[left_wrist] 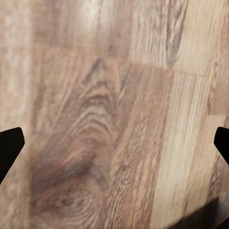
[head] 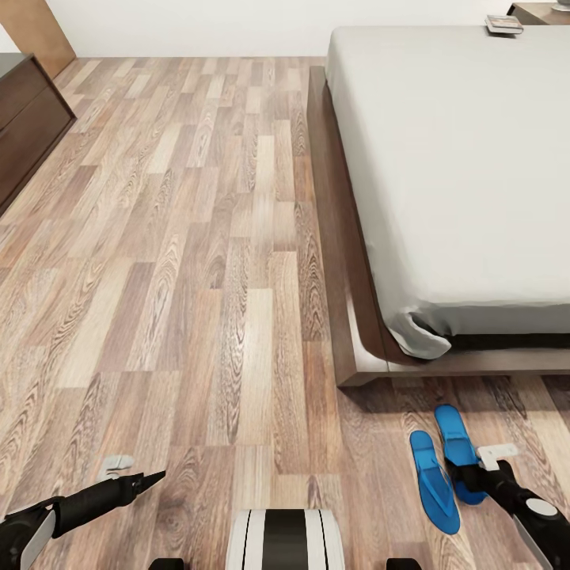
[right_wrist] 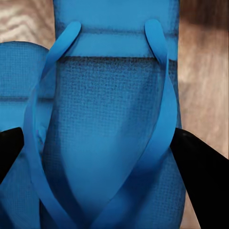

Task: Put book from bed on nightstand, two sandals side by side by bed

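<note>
From the head camera, the bed fills the right side, its dark wooden frame ending at a near corner. The book lies at the far end, against the edge of the mattress and just beside a nightstand; whether it rests on bed or nightstand is hard to tell from here. The two sandals lie on the wood-plank floor near the bed's foot corner, roughly parallel and close together, the inner one set a little nearer the robot. The right gripper sits at the strap of the outer sandal. The left gripper hangs over bare planks well away from anything, and a dark dresser stands at the far left.

In the left wrist view, the two fingertips stand wide apart over bare floor, holding nothing.

In the right wrist view, the outer sandal lies between the spread fingertips, which flank its edges without clearly pinching it; the neighbouring sandal overlaps its side.

The sandal step looks in hand, either being set down or about to be gripped. Next, judging by the layout, the pair needs squaring beside the bed, then a drive toward the book.
</note>
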